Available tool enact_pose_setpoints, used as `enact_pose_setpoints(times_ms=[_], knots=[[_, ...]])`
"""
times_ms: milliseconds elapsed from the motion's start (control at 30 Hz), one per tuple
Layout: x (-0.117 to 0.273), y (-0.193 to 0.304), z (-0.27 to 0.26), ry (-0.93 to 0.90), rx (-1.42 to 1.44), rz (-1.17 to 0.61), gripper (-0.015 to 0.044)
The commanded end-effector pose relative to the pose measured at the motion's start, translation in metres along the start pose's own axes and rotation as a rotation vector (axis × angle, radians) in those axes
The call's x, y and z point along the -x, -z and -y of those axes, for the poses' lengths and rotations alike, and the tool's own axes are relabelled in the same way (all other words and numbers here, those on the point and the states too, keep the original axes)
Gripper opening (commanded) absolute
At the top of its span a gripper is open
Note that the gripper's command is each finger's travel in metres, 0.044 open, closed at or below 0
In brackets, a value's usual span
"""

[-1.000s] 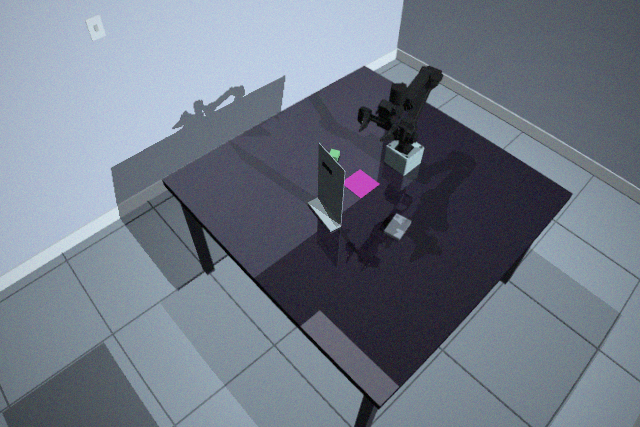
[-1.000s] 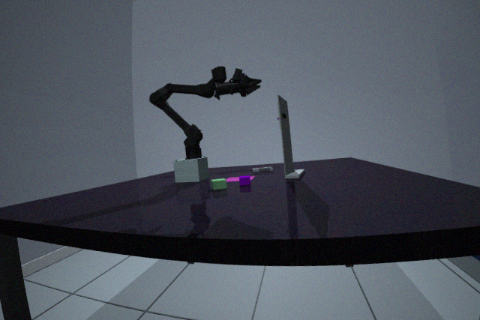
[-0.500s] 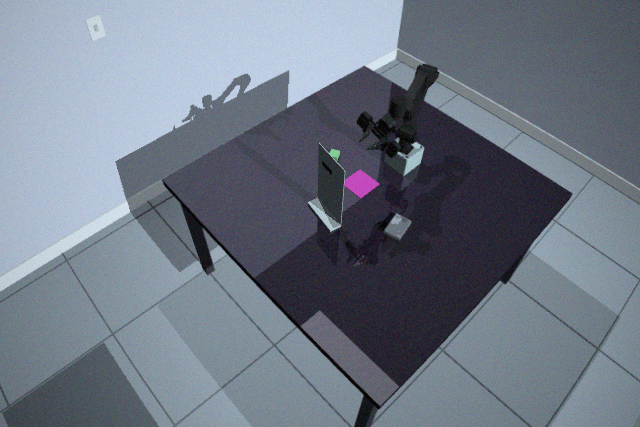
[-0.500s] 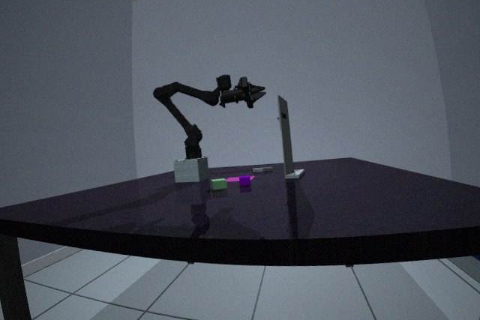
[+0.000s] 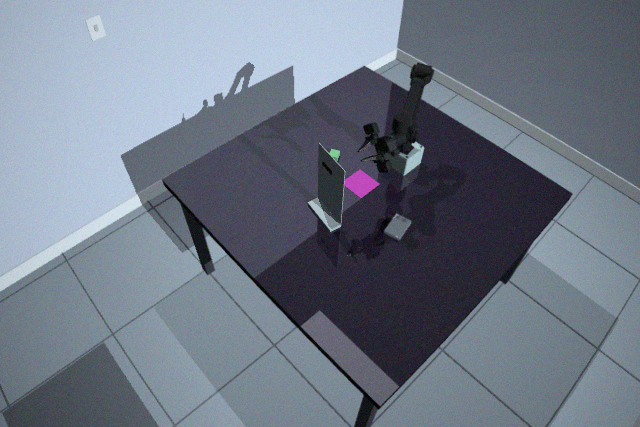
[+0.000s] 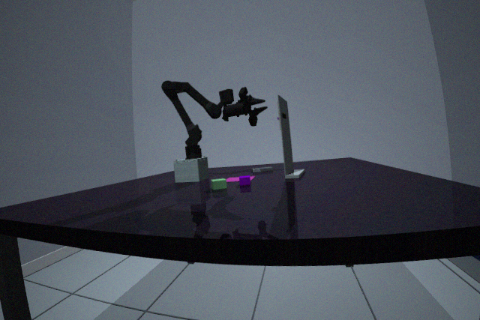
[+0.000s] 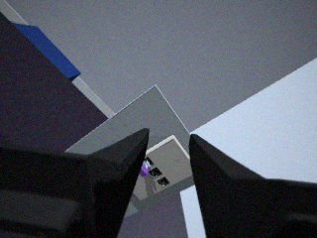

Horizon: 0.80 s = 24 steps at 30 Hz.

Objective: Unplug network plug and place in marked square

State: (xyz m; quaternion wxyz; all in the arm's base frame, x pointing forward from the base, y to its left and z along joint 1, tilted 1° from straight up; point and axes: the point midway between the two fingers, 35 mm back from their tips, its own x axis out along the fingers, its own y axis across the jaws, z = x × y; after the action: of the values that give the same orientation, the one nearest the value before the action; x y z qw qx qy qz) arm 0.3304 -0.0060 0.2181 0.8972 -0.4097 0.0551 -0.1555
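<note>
The upright panel (image 5: 330,189) (image 6: 287,142) (image 7: 154,111) stands on a pale foot. A small purple plug (image 6: 278,118) (image 7: 144,170) shows on its arm-facing side, beside dark socket openings (image 7: 156,173) in the wrist view, partly behind the left finger. The thin tab cannot be made out. My gripper (image 5: 360,155) (image 6: 265,103) (image 7: 168,136) is partly open and empty. It points at the panel from a short distance, somewhat higher than the plug, and touches nothing. The marked square (image 5: 361,183) (image 6: 233,179) is magenta and lies on the table between the arm's base and the panel.
A green block (image 5: 334,154) (image 6: 218,183) and a purple block (image 6: 244,180) lie near the square. A flat grey box (image 5: 397,226) (image 6: 262,169) lies on the table's other side. The arm stands on a pale box (image 5: 413,158) (image 6: 187,171). A blue object (image 7: 50,52) is beyond the table.
</note>
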Motion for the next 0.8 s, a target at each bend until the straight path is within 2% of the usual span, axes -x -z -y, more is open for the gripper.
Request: enact_pose_setpoints(times_ms=[0,500,767], knots=[[0.009,0.022,-0.015,0.024,0.176,-0.071,0.0156],[0.05,0.077,-0.033,0.071,0.699,-0.286,0.0156],[0.052,0.08,-0.033,0.071,0.722,-0.296,0.0156]])
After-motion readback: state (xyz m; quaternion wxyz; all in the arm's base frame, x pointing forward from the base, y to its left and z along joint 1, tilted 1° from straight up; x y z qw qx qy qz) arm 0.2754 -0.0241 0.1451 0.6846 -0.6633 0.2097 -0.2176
